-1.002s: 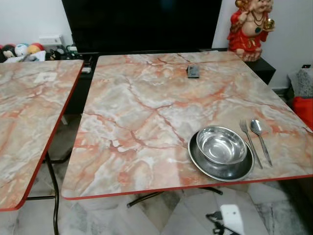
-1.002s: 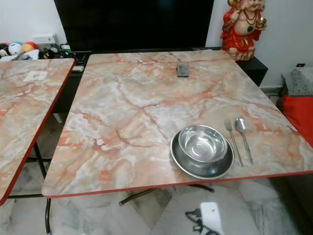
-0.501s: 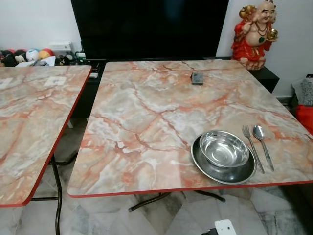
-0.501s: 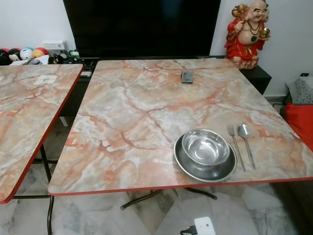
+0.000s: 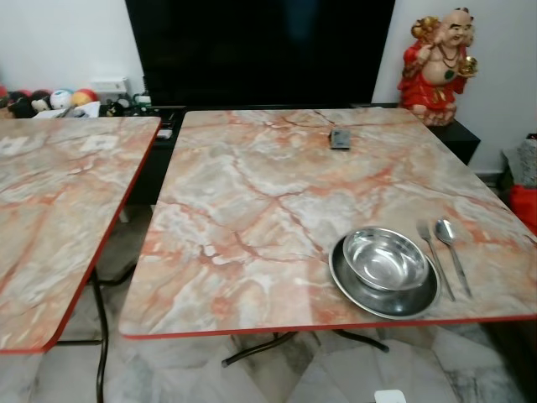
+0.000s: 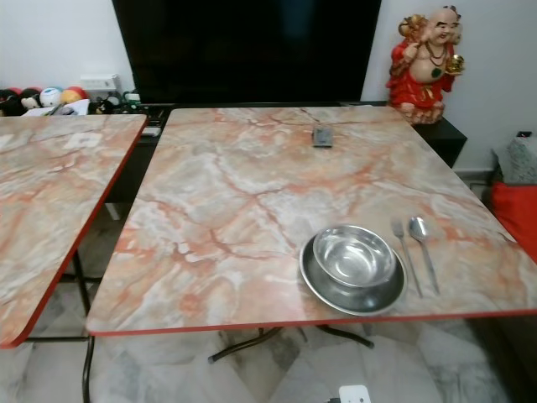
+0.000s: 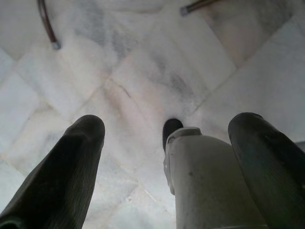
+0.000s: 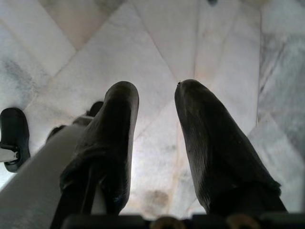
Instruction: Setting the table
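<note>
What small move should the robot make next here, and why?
Probably a step closer to the table. The bowl already sits in the plate, with fork and spoon beside it, yet both end effectors, left and right, hang open over the floor.

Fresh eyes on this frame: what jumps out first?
The place setting at the near right corner of the marble-patterned table: a steel bowl sitting in a steel plate, with a fork and spoon lying side by side just right of it. Next, the red laughing figurine on the dark cabinet past the far right corner. Both grippers hang open over the tiled floor, left gripper and right gripper.
</note>
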Robot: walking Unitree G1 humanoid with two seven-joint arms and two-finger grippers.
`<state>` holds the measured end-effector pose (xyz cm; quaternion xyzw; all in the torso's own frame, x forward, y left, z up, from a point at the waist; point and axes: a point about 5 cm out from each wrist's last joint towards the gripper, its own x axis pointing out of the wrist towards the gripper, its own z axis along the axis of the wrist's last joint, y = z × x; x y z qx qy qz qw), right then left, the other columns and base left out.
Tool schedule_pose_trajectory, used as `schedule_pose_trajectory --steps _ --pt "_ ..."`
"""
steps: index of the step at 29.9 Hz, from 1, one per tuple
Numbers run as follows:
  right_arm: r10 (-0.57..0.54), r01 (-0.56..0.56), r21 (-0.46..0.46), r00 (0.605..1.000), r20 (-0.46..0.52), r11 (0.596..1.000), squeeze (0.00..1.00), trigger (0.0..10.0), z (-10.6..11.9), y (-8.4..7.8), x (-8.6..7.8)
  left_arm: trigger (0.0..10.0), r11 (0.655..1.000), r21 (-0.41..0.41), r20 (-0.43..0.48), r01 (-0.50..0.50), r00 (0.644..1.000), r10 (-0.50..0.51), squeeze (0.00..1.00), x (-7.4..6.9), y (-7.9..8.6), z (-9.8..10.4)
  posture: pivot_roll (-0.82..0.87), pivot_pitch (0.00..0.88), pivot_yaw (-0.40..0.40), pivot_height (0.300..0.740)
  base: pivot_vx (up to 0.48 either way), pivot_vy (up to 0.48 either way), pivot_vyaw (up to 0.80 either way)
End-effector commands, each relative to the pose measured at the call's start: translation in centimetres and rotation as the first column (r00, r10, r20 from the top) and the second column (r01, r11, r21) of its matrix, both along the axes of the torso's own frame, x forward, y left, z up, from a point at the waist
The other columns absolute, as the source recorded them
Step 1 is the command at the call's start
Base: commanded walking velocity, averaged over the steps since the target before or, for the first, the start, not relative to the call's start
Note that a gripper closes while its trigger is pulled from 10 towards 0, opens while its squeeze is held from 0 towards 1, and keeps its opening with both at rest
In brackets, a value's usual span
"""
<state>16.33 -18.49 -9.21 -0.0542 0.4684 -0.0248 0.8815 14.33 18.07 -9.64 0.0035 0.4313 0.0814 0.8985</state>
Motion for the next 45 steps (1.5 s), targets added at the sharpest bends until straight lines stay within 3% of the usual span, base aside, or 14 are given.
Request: schedule_pose_trajectory --steps 1,13,18,21,32,33,35,37,43,44,45 --pt "-0.028 0.028 0.007 1.000 0.002 1.000 0.00 10.0 -0.1 0.1 -0.1 10.0 0.998 0.003 0.026 0.055 0.998 -0.055 0.00 -0.4 -0.2 0.0 0.00 0.000 -0.016 0.740 0.000 0.000 0.00" --pt "-0.069 0.069 0.007 0.998 0.012 0.998 0.00 10.0 0.0 0.2 0.0 10.0 0.995 0.016 0.046 0.099 0.994 -0.100 0.00 0.0 -0.2 0.2 0.00 0.012 -0.011 0.740 0.000 0.000 0.00" --pt "-0.079 0.079 -0.003 0.997 0.014 0.997 0.00 10.0 0.0 0.0 0.1 10.0 0.998 0.002 0.115 0.059 0.992 -0.059 0.00 0.4 -0.2 0.6 0.00 0.048 -0.024 0.740 0.000 0.000 0.00" --pt "-0.082 0.082 -0.007 0.997 0.012 0.997 0.00 10.0 0.0 -0.1 0.1 10.0 0.995 0.008 0.137 0.100 0.986 -0.100 0.00 0.7 -0.4 0.8 0.01 0.055 -0.026 0.740 0.000 0.000 0.00" --pt "-0.081 0.081 -0.014 0.997 0.018 0.997 0.00 10.0 0.1 -0.1 0.2 10.0 0.998 0.007 0.120 0.055 0.991 -0.056 0.00 0.5 -0.2 0.7 0.01 0.090 -0.029 0.740 0.000 0.000 0.00" --pt "-0.080 0.081 -0.016 0.997 0.018 0.997 0.00 10.0 0.1 -0.2 0.3 10.0 0.999 0.014 0.160 0.048 0.986 -0.050 0.00 1.1 0.2 1.1 0.01 0.090 -0.029 0.740 0.000 0.000 0.00" --pt "-0.080 0.080 -0.018 0.997 0.019 0.997 0.00 10.0 0.1 -0.2 0.3 10.0 0.998 0.050 0.321 0.039 0.946 -0.053 0.00 4.3 2.6 3.4 0.01 0.092 -0.031 0.740 0.000 0.000 0.00" --pt "-0.077 0.078 -0.020 0.997 0.018 0.997 0.00 10.0 0.1 -0.2 0.3 10.0 0.997 0.064 0.379 0.035 0.923 -0.057 0.00 5.5 3.7 4.5 0.02 0.093 -0.031 0.740 0.000 0.000 0.00" --pt "-0.073 0.074 -0.021 0.997 0.018 0.997 0.00 10.0 0.2 -0.2 0.4 10.0 0.996 0.070 0.312 0.055 0.947 -0.074 0.00 5.1 3.8 3.9 0.02 0.095 -0.028 0.740 0.000 0.000 0.00" --pt "-0.072 0.072 -0.022 0.997 0.018 0.997 0.00 10.0 0.2 -0.1 0.4 10.0 0.998 0.061 0.250 -0.021 0.968 0.005 0.00 3.8 4.8 3.1 0.02 0.095 -0.028 0.740 0.000 0.000 0.00" --pt "-0.072 0.072 -0.022 0.997 0.018 0.997 0.00 10.0 0.2 -0.1 0.4 10.0 0.998 0.061 0.250 -0.021 0.968 0.005 0.00 3.8 4.8 3.1 0.02 0.095 -0.028 0.740 0.000 0.000 0.00"
